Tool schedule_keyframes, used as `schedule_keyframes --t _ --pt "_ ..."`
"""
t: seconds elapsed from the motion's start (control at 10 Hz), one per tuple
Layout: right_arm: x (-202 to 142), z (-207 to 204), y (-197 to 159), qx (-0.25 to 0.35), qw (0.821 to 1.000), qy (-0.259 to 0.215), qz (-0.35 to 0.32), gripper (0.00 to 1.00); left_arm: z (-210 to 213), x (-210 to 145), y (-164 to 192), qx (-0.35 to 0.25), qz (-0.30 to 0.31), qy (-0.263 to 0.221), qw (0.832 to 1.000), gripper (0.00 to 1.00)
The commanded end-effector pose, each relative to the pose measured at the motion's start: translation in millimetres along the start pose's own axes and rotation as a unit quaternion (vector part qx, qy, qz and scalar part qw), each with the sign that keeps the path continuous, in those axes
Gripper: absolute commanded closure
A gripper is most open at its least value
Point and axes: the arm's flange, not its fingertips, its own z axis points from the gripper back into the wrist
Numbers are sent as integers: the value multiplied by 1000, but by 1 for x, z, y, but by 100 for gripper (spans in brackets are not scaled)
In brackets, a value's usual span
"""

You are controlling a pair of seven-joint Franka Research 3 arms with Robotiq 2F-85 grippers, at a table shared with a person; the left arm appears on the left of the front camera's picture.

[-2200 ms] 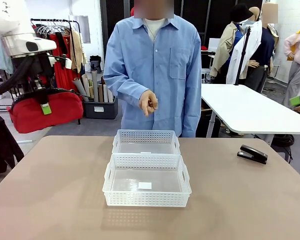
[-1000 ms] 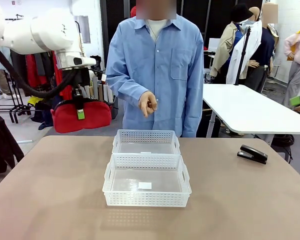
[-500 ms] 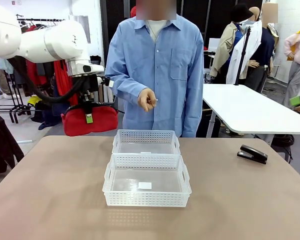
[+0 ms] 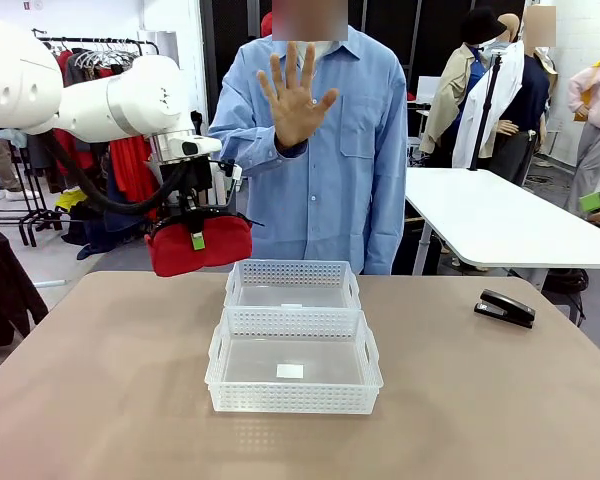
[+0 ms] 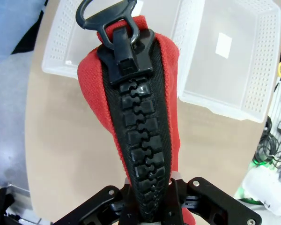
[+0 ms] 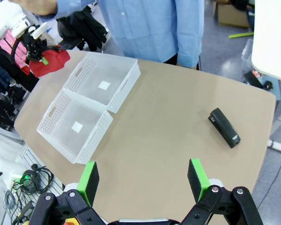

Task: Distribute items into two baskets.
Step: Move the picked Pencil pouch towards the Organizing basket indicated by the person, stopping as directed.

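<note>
While a person across the tabletop raises an open hand, my left pincer hangs in the air clamped on the red pouch, gripping it from above along its zipper edge. The far basket lies just to my right of the pouch and below it. In the left wrist view the pouch overlaps the corner of that basket, with the near basket off to the side. Seen from the front, the pouch's long axis runs across the picture, roughly parallel to the far basket's long side, so I judge it could go in without a turn.

The pouch is soft and plump, with red fabric, a chunky black moulded zipper and a black ring at one end. It looks likely to sag and fill most of a basket. Both baskets are white rectangular plastic with perforated walls and clear floors, and they touch each other. The near basket is the same size as the far one and has handle cut-outs.

My right pincer holds its green-padded jaws wide apart above the tabletop, with nothing between them. The stapler, small, black and hard, lies flat on my right side, well apart from the baskets and nearer this arm.
</note>
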Motion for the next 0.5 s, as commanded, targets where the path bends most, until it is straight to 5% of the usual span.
schedule_keyframes --t 0.0,0.4 --pt "1 0 0 6 1000 -5 1 0 22 -53 -11 10 23 -1 1000 100" --pt "1 0 0 6 1000 -5 1 0 48 -176 -63 -10 22 -3 1000 100"
